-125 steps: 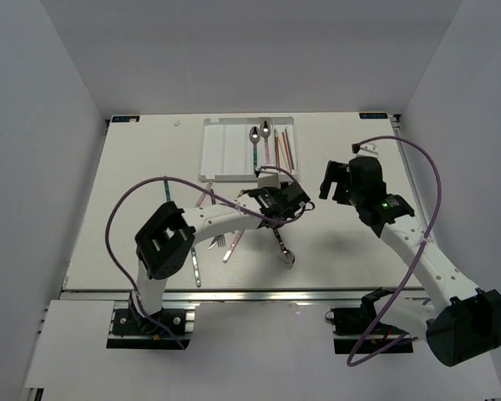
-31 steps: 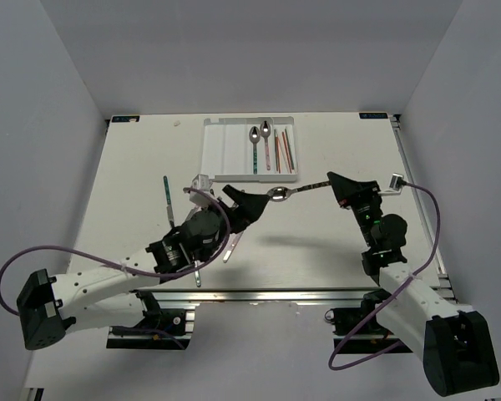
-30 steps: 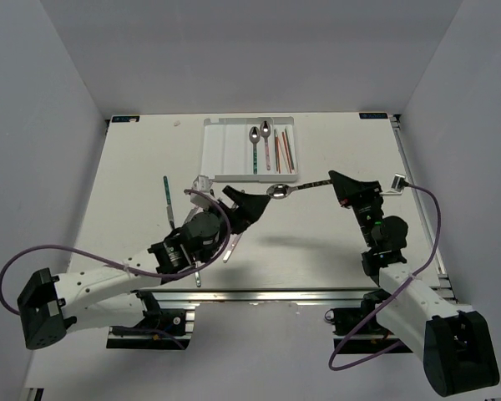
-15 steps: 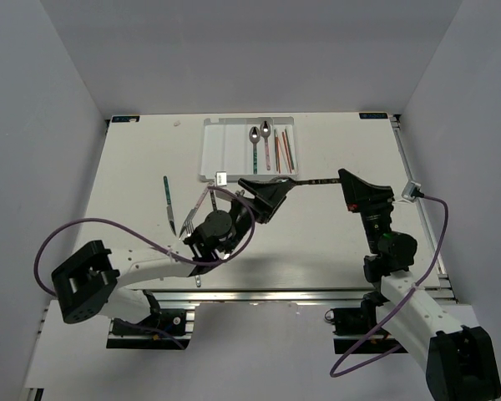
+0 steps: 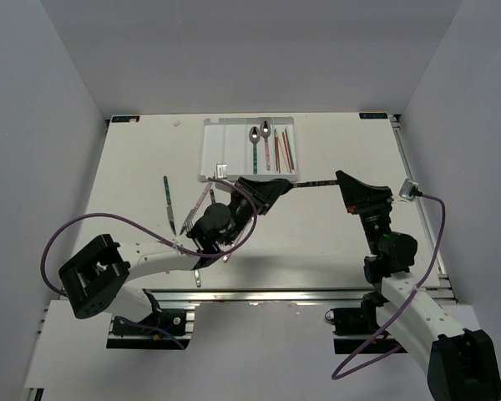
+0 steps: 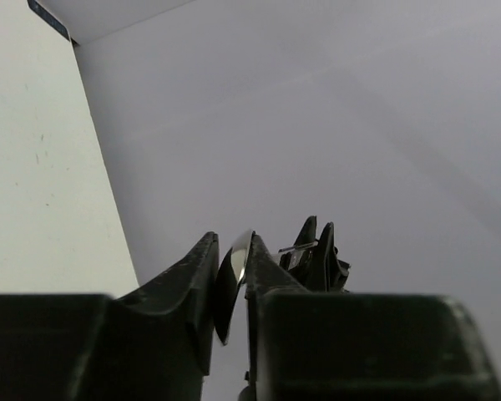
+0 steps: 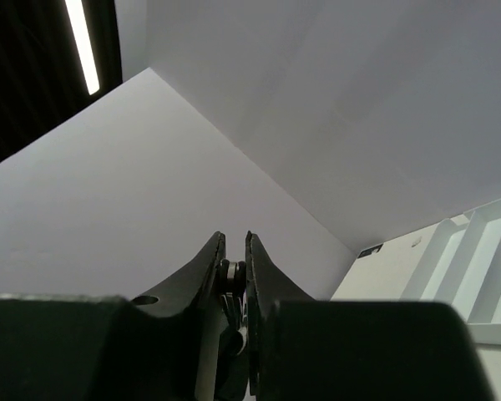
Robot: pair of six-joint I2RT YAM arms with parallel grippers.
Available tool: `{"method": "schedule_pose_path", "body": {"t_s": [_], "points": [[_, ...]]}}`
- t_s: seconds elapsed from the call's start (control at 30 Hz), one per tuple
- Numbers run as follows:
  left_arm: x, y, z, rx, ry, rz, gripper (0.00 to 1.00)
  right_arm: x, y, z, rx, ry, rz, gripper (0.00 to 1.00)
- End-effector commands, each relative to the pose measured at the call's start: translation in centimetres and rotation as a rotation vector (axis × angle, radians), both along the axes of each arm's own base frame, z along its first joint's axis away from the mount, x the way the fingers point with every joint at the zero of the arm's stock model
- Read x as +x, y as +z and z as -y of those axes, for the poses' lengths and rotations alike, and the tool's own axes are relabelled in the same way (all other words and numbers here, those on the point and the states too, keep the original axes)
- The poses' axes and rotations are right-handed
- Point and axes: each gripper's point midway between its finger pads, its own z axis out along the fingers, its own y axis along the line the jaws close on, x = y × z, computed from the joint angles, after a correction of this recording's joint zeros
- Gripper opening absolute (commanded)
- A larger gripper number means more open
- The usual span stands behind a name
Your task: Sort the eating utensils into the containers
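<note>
A spoon [image 5: 311,182] with a dark patterned handle hangs level above the table, held at both ends. My left gripper [image 5: 273,185] is shut on its bowl [image 6: 234,271], which stands on edge between the black fingers. My right gripper [image 5: 344,181] is shut on the handle's tip [image 7: 231,276]. The white tray [image 5: 221,154] lies at the back; its right-hand slots hold two spoons [image 5: 260,134] and red and green chopsticks [image 5: 282,150], and its left slots are bare. A teal-handled knife [image 5: 168,203] and a fork [image 5: 206,200] lie loose on the table.
More utensils [image 5: 198,273] lie partly hidden under my left arm near the front edge. Grey walls close in the table on three sides. In the right wrist view the tray [image 7: 476,242] shows at the lower right.
My left gripper swung up to the spoon's bowl and closed on it. My right arm rose and its gripper closed on the handle end.
</note>
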Motion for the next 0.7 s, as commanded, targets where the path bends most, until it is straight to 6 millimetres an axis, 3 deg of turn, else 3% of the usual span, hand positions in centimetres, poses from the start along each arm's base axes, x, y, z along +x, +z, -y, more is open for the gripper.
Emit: {"method": "schedule_pose_path", "body": {"t_s": [0.0, 0.03, 0.07, 0.17, 0.23, 0.27, 0.3, 0.33, 0.37, 0.4, 0.43, 0.5, 0.53, 0.6, 0.63, 0.67], "points": [[0.2, 4.1, -0.6, -0.018, 0.025, 0.094, 0.22, -0.4, 0.7, -1.2, -0.023, 0.053, -0.008, 0.0], [0.4, 3.8, -0.5, 0.006, 0.031, 0.094, 0.1, -0.3, 0.7, -1.4, -0.033, 0.057, -0.013, 0.0], [0.6, 3.6, -0.6, 0.022, 0.045, 0.091, 0.05, -0.5, 0.8, -1.7, -0.04, 0.071, -0.013, 0.0], [1.1, 3.1, -0.8, 0.098, 0.077, 0.085, 0.0, -0.6, 0.3, -2.3, -0.085, 0.092, -0.029, 0.02], [1.5, 3.2, -1.5, 0.163, 0.111, 0.07, 0.0, 0.0, -1.0, -2.6, -0.144, 0.082, -0.086, 0.34], [1.6, 3.3, -1.7, 0.207, 0.125, 0.082, 0.0, -0.2, -1.2, -2.7, -0.175, 0.079, -0.093, 0.61], [1.8, 3.4, -2.1, 0.243, 0.143, 0.082, 0.0, 0.0, -0.6, -2.8, -0.205, 0.069, -0.094, 0.75], [2.0, 3.2, -2.3, 0.31, 0.148, 0.066, 0.0, 0.8, -2.9, -2.8, -0.304, 0.042, -0.172, 0.88], [1.9, 3.8, -2.9, 0.365, 0.159, 0.09, 0.0, 1.2, -3.2, -2.4, -0.349, 0.005, -0.203, 0.89], [2.0, 3.9, -3.2, 0.416, 0.163, 0.094, 0.0, 1.5, -1.8, -2.0, -0.384, -0.026, -0.207, 0.89], [2.0, 4.1, -3.8, 0.519, 0.163, 0.106, 0.0, 2.2, -4.5, -1.3, -0.494, -0.065, -0.315, 0.89], [2.0, 4.3, -4.5, 0.635, 0.158, 0.121, 0.0, 2.2, -4.7, -0.8, -0.592, -0.084, -0.357, 0.89], [1.7, 3.0, -5.3, 0.761, 0.143, 0.127, 0.0, 1.5, -3.8, -1.1, -0.646, -0.05, -0.356, 0.89], [1.3, 4.7, -5.9, 0.817, 0.127, 0.181, 0.0, 1.0, -3.7, -2.0, -0.785, 0.015, -0.306, 0.89], [1.0, 4.0, -6.3, 0.904, 0.092, 0.207, 0.0, 0.3, -1.4, -2.6, -0.822, 0.053, -0.248, 0.89], [0.9, 5.2, -6.5, 0.915, 0.086, 0.23, 0.0, -0.6, -3.3, -3.8, -0.929, 0.183, -0.251, 0.89]]}}
